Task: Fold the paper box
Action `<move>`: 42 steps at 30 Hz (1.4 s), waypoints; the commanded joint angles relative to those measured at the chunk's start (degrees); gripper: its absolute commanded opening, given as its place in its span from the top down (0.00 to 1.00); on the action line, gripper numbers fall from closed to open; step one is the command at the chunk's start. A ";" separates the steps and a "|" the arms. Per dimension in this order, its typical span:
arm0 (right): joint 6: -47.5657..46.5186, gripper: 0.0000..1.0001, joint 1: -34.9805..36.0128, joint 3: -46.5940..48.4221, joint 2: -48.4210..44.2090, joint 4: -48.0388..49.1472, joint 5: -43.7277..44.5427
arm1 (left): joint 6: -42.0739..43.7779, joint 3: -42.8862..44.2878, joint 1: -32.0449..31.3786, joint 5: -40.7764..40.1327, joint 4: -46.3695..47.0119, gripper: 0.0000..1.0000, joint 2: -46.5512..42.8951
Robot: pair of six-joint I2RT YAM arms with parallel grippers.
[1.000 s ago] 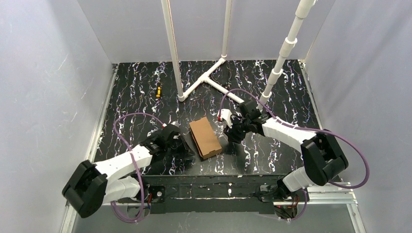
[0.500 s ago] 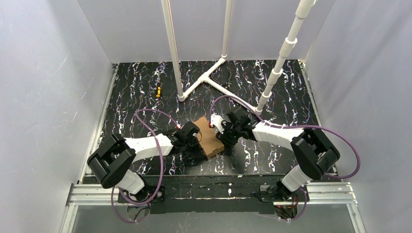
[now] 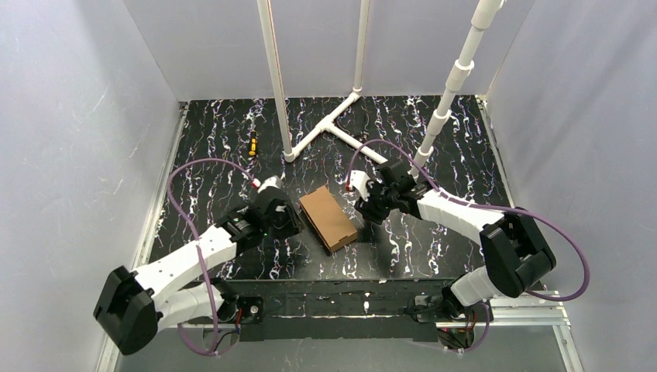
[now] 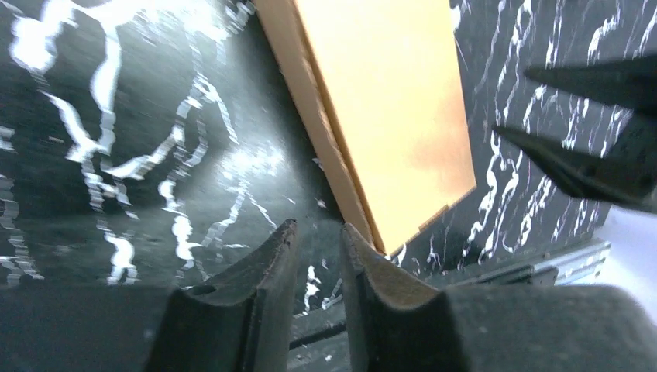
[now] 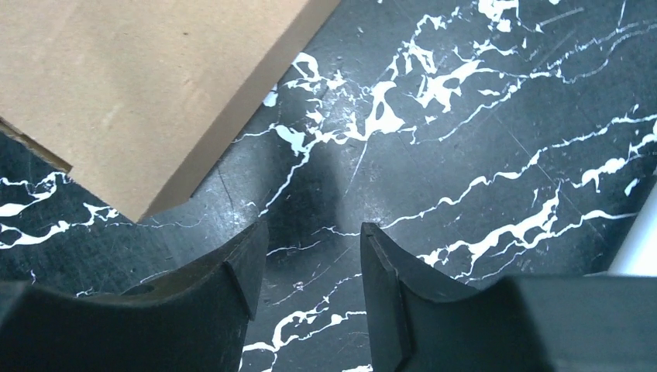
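Drawn back left and right from the paper box (image 3: 328,219) at centre: left gripper (image 4: 318,230) barely parted, right gripper (image 5: 314,227) wider, both empty.

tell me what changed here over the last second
Both grippers closed in on the paper box from either side, then drew back: the left gripper leftward, jaws slightly parted, the right gripper rightward, open. Neither holds anything. The paper box lies closed in about the same spot.
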 commanded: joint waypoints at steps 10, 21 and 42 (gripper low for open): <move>5.26 0.45 -0.13 10.26 5.71 2.24 2.27 | 5.20 -2.26 15.94 11.84 6.38 0.88 5.48; 11.00 0.53 5.85 17.63 19.50 2.94 9.19 | -2.05 7.27 14.31 17.56 12.84 1.00 27.10; -3.98 0.24 -3.37 13.50 -2.07 -11.08 -4.89 | 2.26 -11.11 14.00 18.15 8.44 0.39 -11.16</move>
